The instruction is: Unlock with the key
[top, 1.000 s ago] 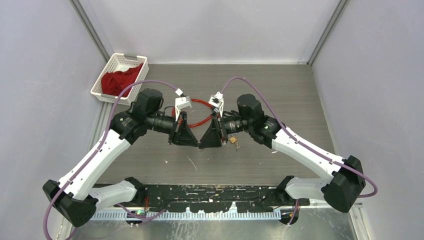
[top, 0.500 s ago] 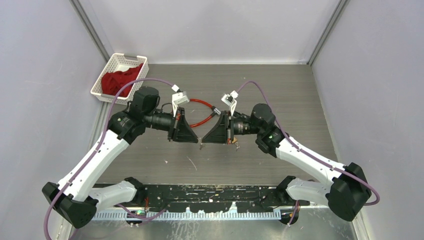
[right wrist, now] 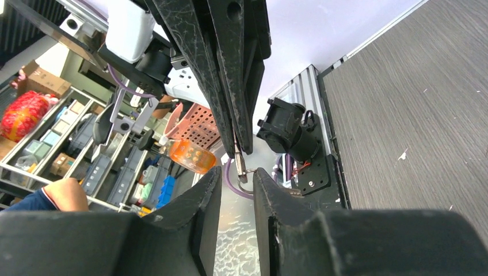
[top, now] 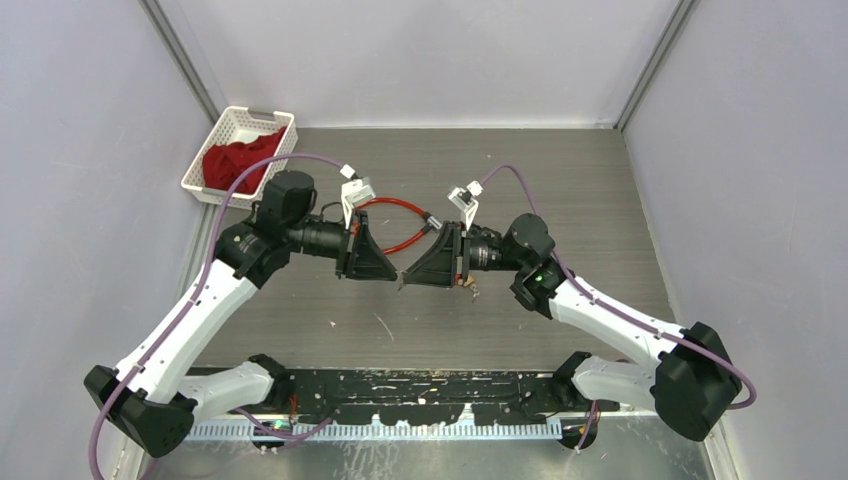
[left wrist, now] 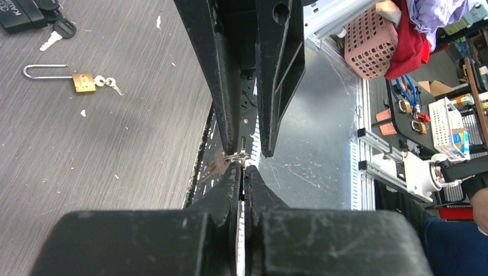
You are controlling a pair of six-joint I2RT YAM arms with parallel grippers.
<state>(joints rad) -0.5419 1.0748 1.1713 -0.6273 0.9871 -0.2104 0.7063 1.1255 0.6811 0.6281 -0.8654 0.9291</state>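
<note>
Fingers of the left gripper (left wrist: 241, 171) are pressed together with only a hairline slit between them, pinching a small silver key (right wrist: 240, 163) whose end sticks out past their tips. A thin ring (right wrist: 245, 187) hangs on that key, and in the left wrist view a second, darker key (left wrist: 215, 167) dangles from it to one side. Opposite, the right gripper (right wrist: 237, 175) points tip to tip at the left one, its fingers set a narrow gap apart. The ring sits at the mouth of that gap, but whether either pad touches it cannot be told. Both grippers are held above the table (left wrist: 115, 144), near its middle in the overhead view. A brass padlock (left wrist: 84, 82) lies flat on the table well apart from the pinched key, its long shackle pointing away from the body and a pair of small keys (left wrist: 110, 85) lying just beside it. A red cable (top: 400, 226) curves on the table behind the two grippers.
</note>
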